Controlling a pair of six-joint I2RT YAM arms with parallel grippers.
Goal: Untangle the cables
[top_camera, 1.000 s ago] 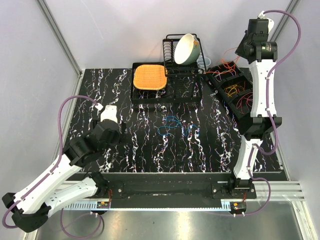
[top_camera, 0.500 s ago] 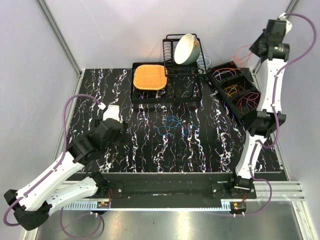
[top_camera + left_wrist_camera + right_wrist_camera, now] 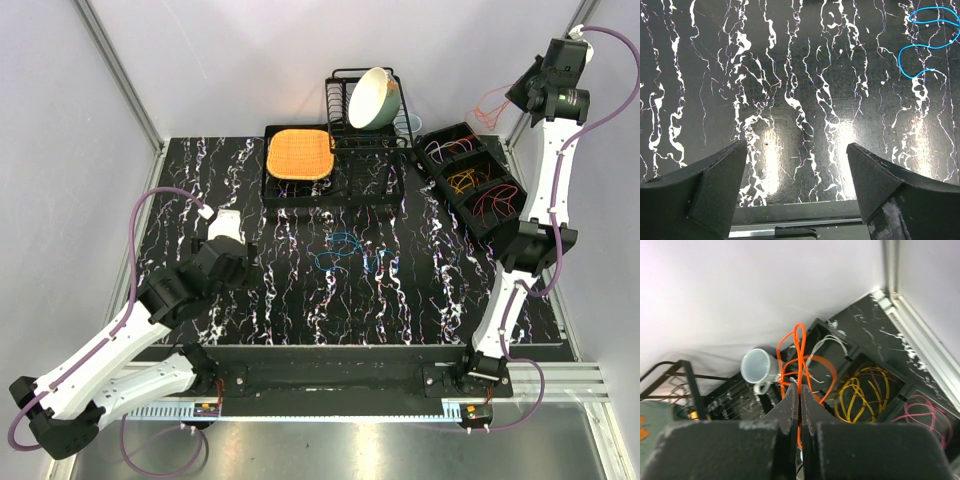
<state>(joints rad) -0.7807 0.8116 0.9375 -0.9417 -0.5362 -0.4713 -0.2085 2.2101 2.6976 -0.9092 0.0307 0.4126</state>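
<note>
A thin blue cable lies loosely tangled on the middle of the black marbled table. A loop of the blue cable shows at the top right of the left wrist view. My left gripper hangs open over bare table near the front left, holding nothing. My right gripper is raised high at the back right, shut on an orange cable that hangs in loops above the black divided bin. Yellow cables and pink cables lie in the bin's compartments.
A wire dish rack with a tilted cream bowl stands at the back. An orange mat lies on a black tray beside it. A pale cup sits between rack and bin. Walls close in at the right.
My right arm has swung up and back to the right, lifting the orange cable out of the bin. The left arm has shifted only slightly.
</note>
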